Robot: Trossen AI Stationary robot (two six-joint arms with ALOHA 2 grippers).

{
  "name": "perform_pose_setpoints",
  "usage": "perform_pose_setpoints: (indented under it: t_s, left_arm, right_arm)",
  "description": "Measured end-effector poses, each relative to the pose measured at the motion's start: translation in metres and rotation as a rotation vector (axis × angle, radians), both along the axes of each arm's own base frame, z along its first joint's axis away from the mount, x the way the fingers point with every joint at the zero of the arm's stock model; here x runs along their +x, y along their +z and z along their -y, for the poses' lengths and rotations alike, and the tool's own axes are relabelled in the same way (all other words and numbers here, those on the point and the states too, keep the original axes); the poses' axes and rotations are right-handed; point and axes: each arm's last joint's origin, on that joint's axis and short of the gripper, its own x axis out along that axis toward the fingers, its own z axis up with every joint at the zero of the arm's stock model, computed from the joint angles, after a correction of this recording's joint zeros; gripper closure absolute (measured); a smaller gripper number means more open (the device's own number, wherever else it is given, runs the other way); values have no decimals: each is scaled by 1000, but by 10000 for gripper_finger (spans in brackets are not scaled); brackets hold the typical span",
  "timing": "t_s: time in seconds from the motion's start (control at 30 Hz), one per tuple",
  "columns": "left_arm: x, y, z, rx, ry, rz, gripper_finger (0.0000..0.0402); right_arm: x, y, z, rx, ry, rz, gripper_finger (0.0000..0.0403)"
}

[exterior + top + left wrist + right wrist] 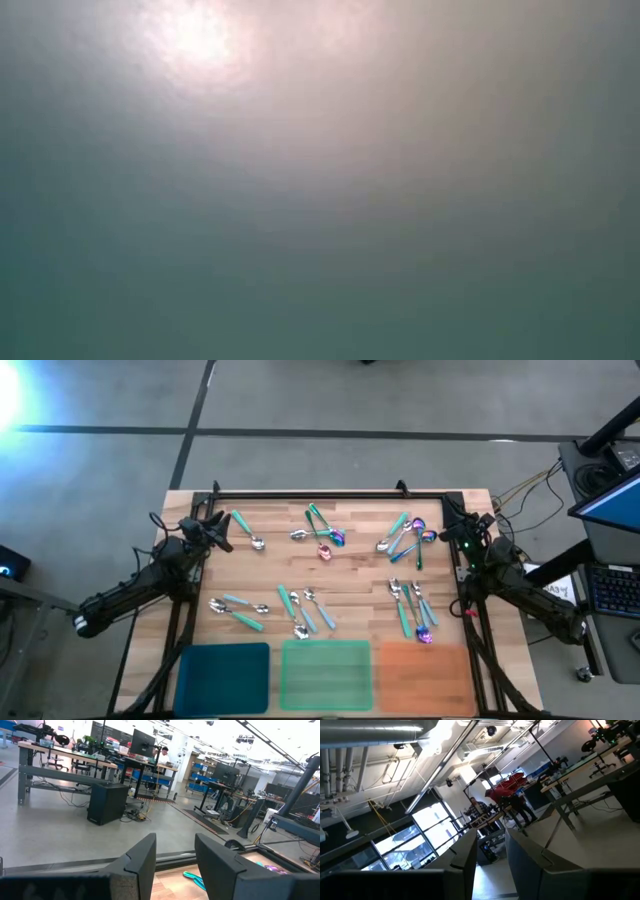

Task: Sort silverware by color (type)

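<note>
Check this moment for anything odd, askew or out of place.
The low view is a blank, hazy glare and shows no table at all. Otherwise the small spoons lie scattered in loose, crossed clusters over the wooden table, while the flat blue tray, green tray and orange tray hold nothing.

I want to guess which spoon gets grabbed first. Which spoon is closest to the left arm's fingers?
The teal-handled spoon lying alone at the table's back left. It sits just beside the left gripper, while every other spoon lies farther away.
</note>
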Motion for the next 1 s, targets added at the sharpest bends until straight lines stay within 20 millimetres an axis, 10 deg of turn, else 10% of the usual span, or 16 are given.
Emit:
perform_pose_setpoints:
  t_s: [0.67,1.0]
  left_arm:
    - [0,0,0,0,0,0,281]
    - [0,0,0,0,0,0,281]
  right_arm:
    - [3,27,-1,-29,115,13,309]
    - [35,58,21,133,90,-475,309]
